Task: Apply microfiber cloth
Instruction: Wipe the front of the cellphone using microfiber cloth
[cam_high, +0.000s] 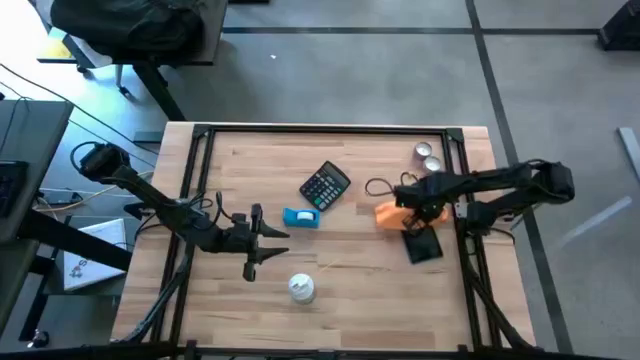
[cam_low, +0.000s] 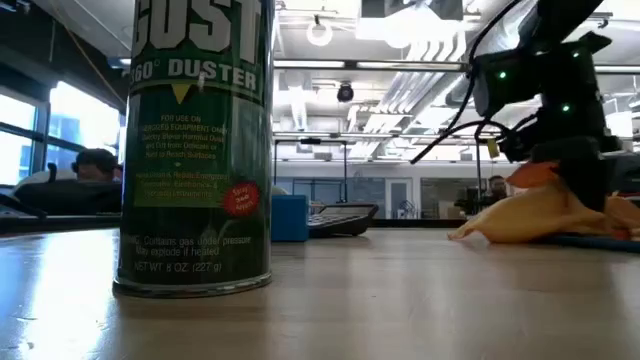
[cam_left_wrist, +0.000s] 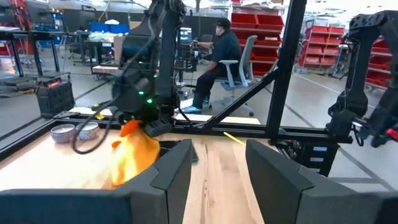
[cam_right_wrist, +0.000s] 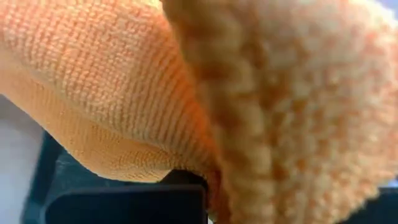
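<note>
**A:** The microfiber cloth (cam_high: 388, 214) — where is it sitting right now?

**B:** It is lying bunched on the right part of the wooden table (cam_high: 350, 270), with the right gripper (cam_high: 412, 208) closed on it. One edge is draping onto a flat black device (cam_high: 423, 245) just beside it. In the low view the orange fabric (cam_low: 540, 215) is resting on the tabletop under the dark arm.

**A:** Are the right fingers clamping it?

**B:** Yes. The right wrist view is filling up with orange weave (cam_right_wrist: 186, 93), and the cloth is caught between the fingers.

**A:** And the other arm?

**B:** The left gripper (cam_high: 268, 243) is hovering over the table's left-centre, well apart from the cloth, its fingers (cam_left_wrist: 171, 171) standing spread with nothing between them.

**A:** What else is sitting around?

**B:** A black calculator (cam_high: 325, 186) is lying near the middle, a small blue box (cam_high: 300, 217) just beside it. A duster can (cam_high: 301, 288) is standing toward the near edge. Two small metal tins (cam_high: 427, 156) are sitting at the far right corner. Beyond the table, a person (cam_left_wrist: 217, 53) is sitting in an office chair.
</note>
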